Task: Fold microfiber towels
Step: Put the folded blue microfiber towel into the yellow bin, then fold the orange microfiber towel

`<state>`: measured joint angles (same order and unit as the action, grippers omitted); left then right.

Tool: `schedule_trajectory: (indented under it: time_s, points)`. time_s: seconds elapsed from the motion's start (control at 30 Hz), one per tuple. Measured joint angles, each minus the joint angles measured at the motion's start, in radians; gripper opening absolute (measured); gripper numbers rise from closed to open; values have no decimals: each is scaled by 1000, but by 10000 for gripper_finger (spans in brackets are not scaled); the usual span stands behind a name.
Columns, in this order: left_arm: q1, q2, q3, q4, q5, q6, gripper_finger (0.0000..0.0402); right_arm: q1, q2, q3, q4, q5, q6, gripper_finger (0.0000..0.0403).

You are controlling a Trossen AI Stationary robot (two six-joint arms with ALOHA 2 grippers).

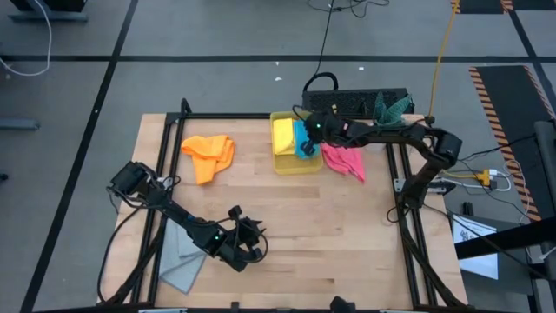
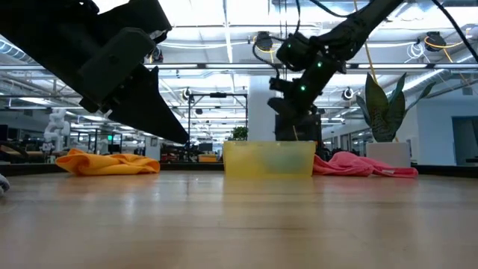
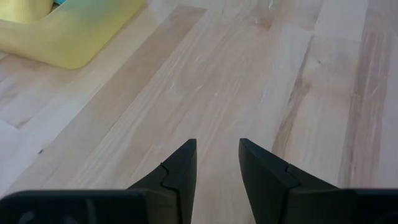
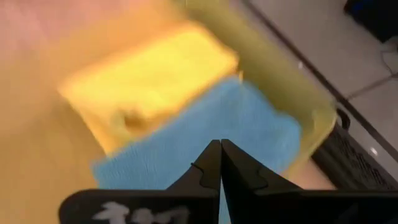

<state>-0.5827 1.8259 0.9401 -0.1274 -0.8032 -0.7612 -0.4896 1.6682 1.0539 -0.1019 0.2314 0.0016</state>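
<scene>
The translucent yellow bin (image 1: 294,165) stands at the table's far middle. The yellow towel (image 1: 283,135) and the bright blue towel (image 1: 301,139) lie in it. My right gripper (image 4: 221,144) is shut and hangs over the blue towel (image 4: 186,143) in the bin. It also shows in the high view (image 1: 307,146). The orange towel (image 1: 208,155) lies crumpled left of the bin and the pink towel (image 1: 344,162) right of it. The grey towel (image 1: 182,263) lies at the near left, partly under my left arm. My left gripper (image 3: 217,149) is open and empty over bare wood. My right gripper points its shut fingertips (image 4: 214,155) down and slanting at the blue towel in the bin. Nothing shows between the fingers. I cannot tell whether the tips touch the cloth.
A potted plant (image 1: 391,109) and a black box (image 1: 356,97) stand behind the bin at the far edge. A black frame (image 1: 165,148) runs along the table's sides. Bare wood (image 1: 330,235) lies across the near middle and right.
</scene>
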Motion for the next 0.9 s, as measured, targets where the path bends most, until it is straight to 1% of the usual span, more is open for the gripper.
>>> schedule_trajectory:
  time_s: [0.1, 0.27, 0.43, 0.57, 0.7, 0.9]
  points:
    - [0, 0, 0, 1, 0, 0, 122, -10, 15, 1, 76, -1, 10, 0]
    - [0, 0, 0, 6, 0, 0, 122, -64, 115, 5, 178, -1, 24, 0]
    - [1, 0, 0, 5, -2, 8, 122, -107, 217, 71, 115, -2, 32, 0]
    - [1, 0, 0, 1, -2, 9, 122, -120, 244, 111, 40, -25, 28, 0]
    - [1, 0, 0, 1, -2, 11, 122, -117, 212, 111, 21, -27, 12, 0]
    - [-3, 0, 0, 0, -2, 7, 122, -66, 63, 111, -14, -24, -3, 0]
